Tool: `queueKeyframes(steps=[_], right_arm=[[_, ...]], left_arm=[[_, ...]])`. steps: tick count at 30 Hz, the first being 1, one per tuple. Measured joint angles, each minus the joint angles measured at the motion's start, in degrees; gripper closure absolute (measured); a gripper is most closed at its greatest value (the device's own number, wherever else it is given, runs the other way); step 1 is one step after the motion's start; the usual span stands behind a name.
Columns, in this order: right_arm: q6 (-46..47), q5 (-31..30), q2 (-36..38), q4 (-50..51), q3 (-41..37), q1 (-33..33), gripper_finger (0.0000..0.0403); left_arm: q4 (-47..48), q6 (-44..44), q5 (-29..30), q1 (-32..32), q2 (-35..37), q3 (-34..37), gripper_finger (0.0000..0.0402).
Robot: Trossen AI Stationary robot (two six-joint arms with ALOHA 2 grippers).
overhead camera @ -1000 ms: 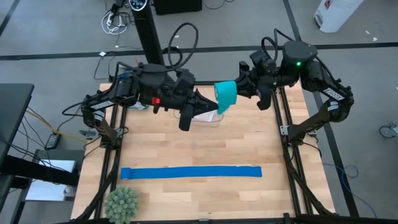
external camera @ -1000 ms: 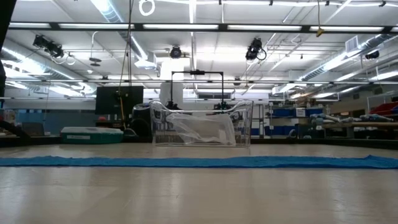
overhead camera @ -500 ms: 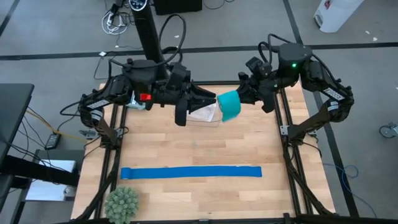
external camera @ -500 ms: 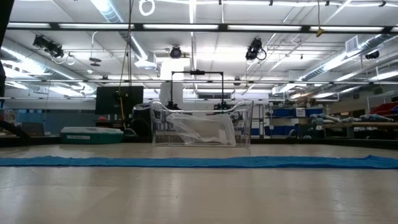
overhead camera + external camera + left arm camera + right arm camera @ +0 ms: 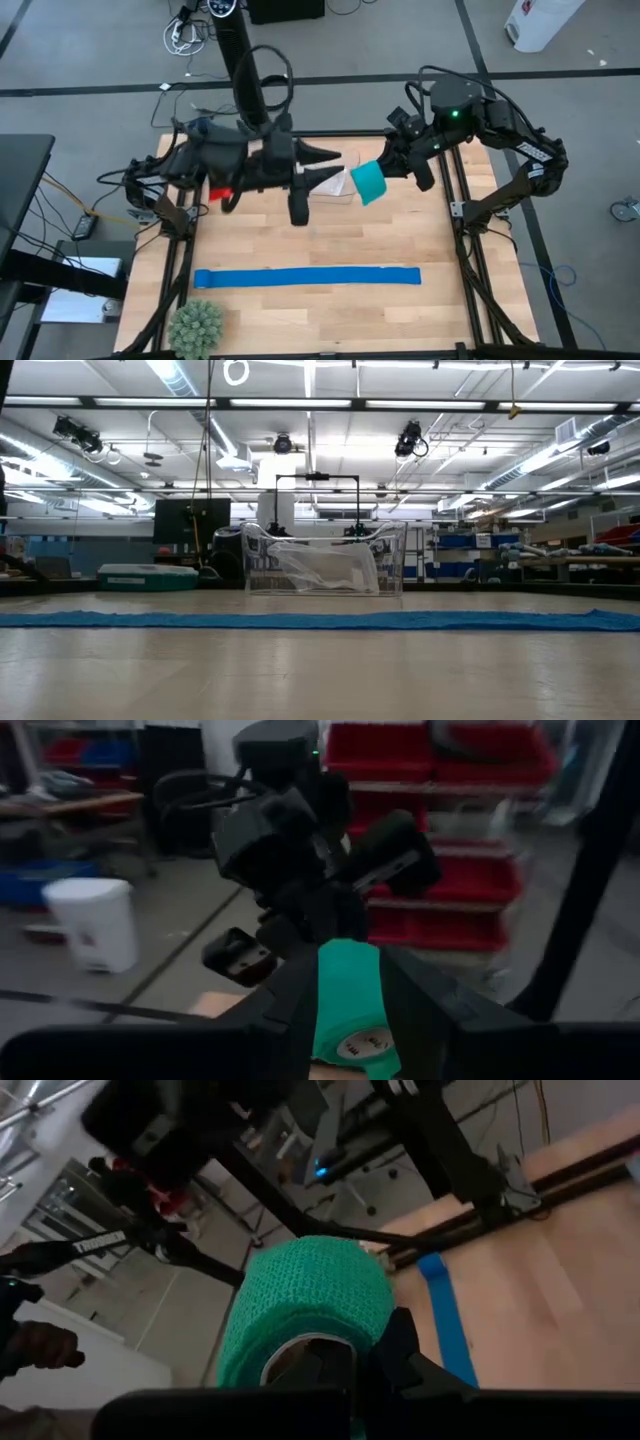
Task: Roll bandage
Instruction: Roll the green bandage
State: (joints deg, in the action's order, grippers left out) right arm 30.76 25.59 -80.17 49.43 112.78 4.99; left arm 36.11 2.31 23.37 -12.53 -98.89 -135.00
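Pale wooden tabletop [image 5: 330,240] lies below both arms. Held aloft, the teal-green stretchy fabric bandage roll [image 5: 368,182] is pinched by the right gripper [image 5: 385,170]; the left gripper [image 5: 335,170], fingers apparently parted, faces it just beside, nearly level.
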Motion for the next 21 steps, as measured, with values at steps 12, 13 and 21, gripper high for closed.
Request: queueKeyframes(steps=[12, 13, 21], right_arm=[[-0.3, -17.0, 16.4, -0.6, -10.9, -2.9, 0.0401], [-0.5, -19.5, 18.2, -0.6, -12.5, -3.1, 0.0401], [8.3, -23.9, 30.0, -12.7, -34.2, -5.9, 0.0401]], left_arm=[[8.2, 12.9, 14.7, -3.8, 3.3, -0.1, 0.0285], [8.6, 12.9, 14.8, -3.7, 3.2, -0.1, 0.0285], [7.7, 9.7, 17.8, -2.9, 2.0, 0.9, 0.0285]])
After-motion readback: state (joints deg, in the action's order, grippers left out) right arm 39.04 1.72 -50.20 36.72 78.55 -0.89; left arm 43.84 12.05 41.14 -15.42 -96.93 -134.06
